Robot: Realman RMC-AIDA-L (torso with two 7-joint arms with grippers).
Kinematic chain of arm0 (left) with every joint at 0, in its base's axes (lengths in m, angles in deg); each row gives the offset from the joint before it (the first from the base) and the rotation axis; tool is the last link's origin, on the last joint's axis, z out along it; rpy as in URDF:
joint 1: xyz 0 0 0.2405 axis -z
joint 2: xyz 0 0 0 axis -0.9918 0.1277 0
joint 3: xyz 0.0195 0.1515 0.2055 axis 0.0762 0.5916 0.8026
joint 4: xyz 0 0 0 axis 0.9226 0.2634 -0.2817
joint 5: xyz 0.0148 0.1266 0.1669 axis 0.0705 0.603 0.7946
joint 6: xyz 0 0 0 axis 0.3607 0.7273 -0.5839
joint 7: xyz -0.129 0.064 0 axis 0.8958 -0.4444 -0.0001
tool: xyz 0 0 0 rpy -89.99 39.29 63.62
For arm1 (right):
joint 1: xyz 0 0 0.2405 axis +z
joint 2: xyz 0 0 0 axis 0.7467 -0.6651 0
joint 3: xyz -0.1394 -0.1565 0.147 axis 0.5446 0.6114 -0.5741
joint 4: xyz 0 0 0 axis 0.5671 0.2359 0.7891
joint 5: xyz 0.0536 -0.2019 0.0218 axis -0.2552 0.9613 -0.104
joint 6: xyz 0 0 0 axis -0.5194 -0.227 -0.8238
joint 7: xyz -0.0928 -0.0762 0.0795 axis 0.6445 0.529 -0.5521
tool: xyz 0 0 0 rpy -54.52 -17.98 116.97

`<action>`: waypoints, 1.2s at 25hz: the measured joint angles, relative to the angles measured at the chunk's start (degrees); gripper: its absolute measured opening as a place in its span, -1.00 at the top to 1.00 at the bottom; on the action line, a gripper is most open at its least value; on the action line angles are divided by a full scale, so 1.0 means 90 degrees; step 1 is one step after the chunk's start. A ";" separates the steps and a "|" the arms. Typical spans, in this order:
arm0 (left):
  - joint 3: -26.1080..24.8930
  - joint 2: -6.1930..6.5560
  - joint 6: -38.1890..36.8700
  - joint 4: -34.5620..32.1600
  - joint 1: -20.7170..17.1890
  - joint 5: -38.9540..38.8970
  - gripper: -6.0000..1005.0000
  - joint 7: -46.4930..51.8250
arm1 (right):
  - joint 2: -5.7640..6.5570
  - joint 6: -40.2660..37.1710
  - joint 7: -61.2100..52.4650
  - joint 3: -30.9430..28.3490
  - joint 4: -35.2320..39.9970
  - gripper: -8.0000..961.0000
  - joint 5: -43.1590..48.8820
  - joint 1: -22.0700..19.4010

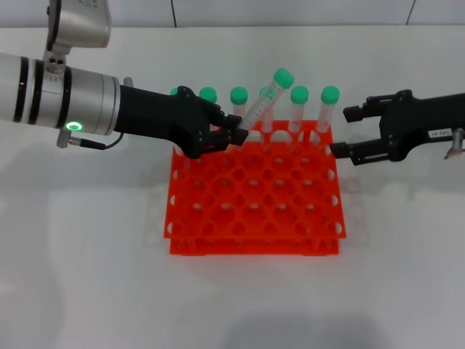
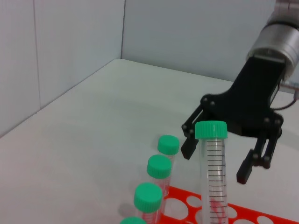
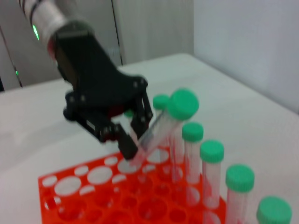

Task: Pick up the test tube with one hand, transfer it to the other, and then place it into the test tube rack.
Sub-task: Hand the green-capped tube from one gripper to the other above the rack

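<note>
The test tube, clear with a green cap, leans with its cap up and toward the right, over the back rows of the orange-red test tube rack. My left gripper, on the silver arm with the green ring, is shut on the tube's lower end. The right wrist view shows this grip on the tube just above the rack. My right gripper stands open at the rack's back right corner, apart from the tube. In the left wrist view it hangs open behind the tube.
Several other green-capped tubes stand upright in the rack's back row, on both sides of the tilted one. The rack's front rows of holes hold nothing. White tabletop surrounds the rack; walls close off the far side.
</note>
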 joint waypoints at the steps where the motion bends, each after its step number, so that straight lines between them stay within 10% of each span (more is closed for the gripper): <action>1: -0.0003 -0.0003 0.0003 0.0002 -0.0001 -0.0011 0.61 -0.0044 | 0.0004 -0.0097 -0.0013 -0.0112 0.0000 -0.56 -0.0015 0.0017; 20: -0.0051 -0.0113 0.0064 -0.0002 -0.0152 -0.0085 0.61 -0.0408 | 0.0112 -0.0432 -0.0449 -0.0712 -0.1227 -0.56 -0.1046 0.0424; 30: -0.0049 -0.0135 0.0067 -0.0001 -0.0106 -0.0091 0.61 -0.0429 | -0.0093 -0.0430 0.0068 -0.0650 -0.1953 -0.56 -0.2014 0.0414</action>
